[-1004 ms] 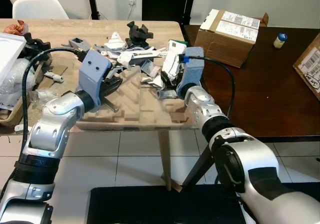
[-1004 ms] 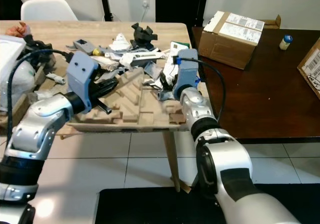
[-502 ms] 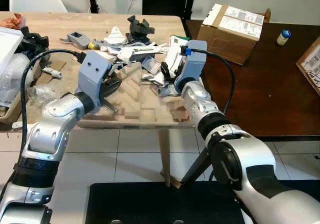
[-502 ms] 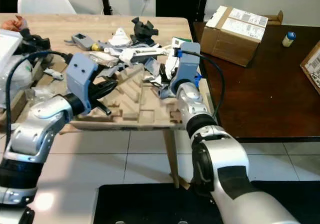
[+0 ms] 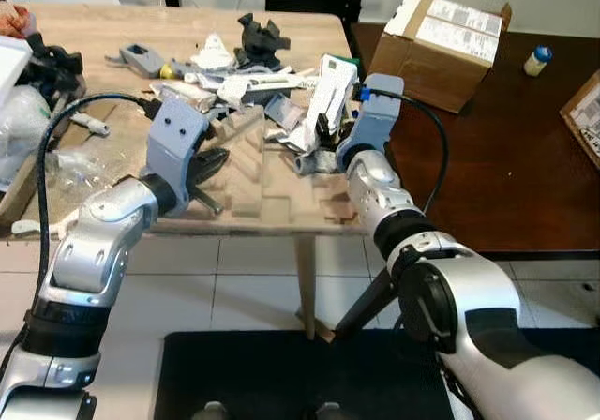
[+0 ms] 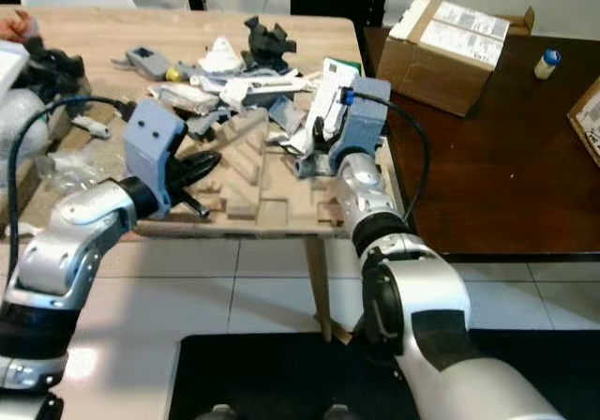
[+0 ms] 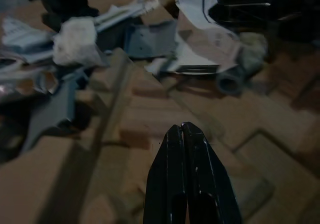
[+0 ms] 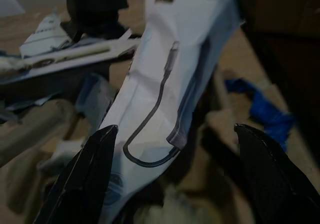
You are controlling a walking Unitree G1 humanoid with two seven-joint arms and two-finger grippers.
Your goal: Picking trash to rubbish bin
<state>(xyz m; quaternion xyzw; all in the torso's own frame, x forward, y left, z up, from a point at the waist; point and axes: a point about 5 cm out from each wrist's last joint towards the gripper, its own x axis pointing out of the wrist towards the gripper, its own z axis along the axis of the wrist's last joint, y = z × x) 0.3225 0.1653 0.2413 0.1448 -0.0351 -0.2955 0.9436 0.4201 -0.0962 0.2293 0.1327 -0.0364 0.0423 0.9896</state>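
Two grippers over table (image 5: 112, 45): right gripper (image 8: 172, 149) spread wide astride white packet (image 8: 175, 69), should close squarely; left gripper (image 7: 187, 134) pinched empty.

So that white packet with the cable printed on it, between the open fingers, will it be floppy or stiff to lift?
The white packet is probably light and floppy: it looks thin and creased. It may bend or slip when the right gripper closes, since it leans loosely on other scraps.

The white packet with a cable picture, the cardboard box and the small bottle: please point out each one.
white packet (image 8: 170, 69), right wrist view, middle of its printed front.
cardboard box (image 5: 448, 34), left eye view, middle of its top.
small bottle (image 6: 547, 64), right eye view, its body under the blue cap.
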